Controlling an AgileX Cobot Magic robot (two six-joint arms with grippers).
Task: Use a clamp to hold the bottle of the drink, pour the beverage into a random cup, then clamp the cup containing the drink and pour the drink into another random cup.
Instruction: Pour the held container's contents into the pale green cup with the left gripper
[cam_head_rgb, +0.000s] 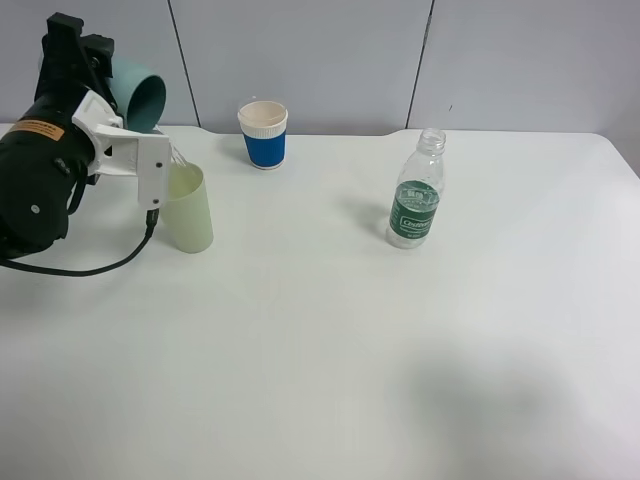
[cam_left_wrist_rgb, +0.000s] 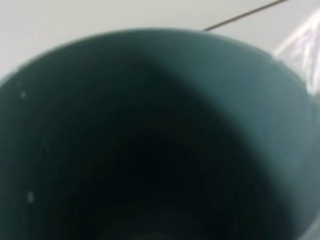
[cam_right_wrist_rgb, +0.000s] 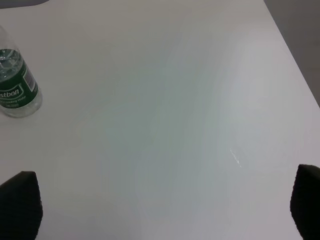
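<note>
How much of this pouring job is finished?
First pour looks done: the clear plastic bottle stands uncapped, apart. Now the left end effector tips a teal cup over the pale green cup. Emptying it remains. The blue paper cup stands apart.

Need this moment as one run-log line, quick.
stage: second pour | left gripper: shut on teal cup, tipped over green cup | right gripper: open, idle | bottle: upright, uncapped | blue cup: untouched
</note>
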